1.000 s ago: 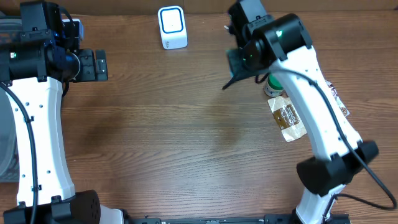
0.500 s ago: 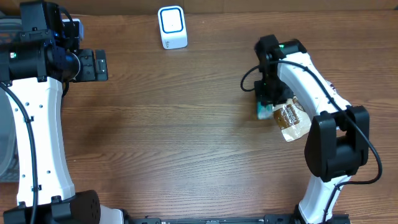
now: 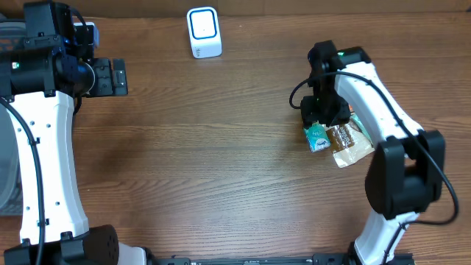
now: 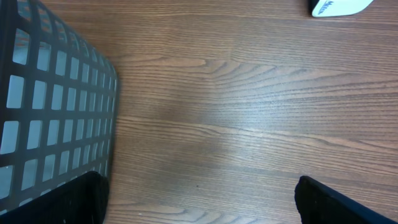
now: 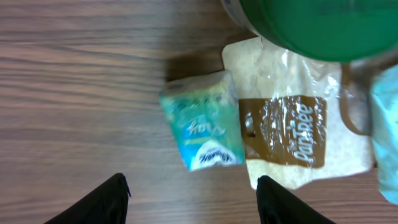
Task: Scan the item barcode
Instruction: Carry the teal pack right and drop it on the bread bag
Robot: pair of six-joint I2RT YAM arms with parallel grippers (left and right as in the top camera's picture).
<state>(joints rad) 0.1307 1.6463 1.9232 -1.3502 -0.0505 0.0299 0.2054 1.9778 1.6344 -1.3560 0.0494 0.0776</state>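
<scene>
Right arm folded over the right side of the counter (image 3: 221, 169), wrist aimed straight down. Right claw (image 5: 193, 186) stood parted, gripping nothing. Teal tissue packet (image 5: 202, 127) lay flat on the wood just ahead of its fingertips, clear of both, one edge against a brown-labelled pouch (image 5: 286, 130). Left arm kept to the left edge, left claw (image 4: 199, 202) spread wide and empty beside a mesh basket (image 4: 50, 106).
</scene>
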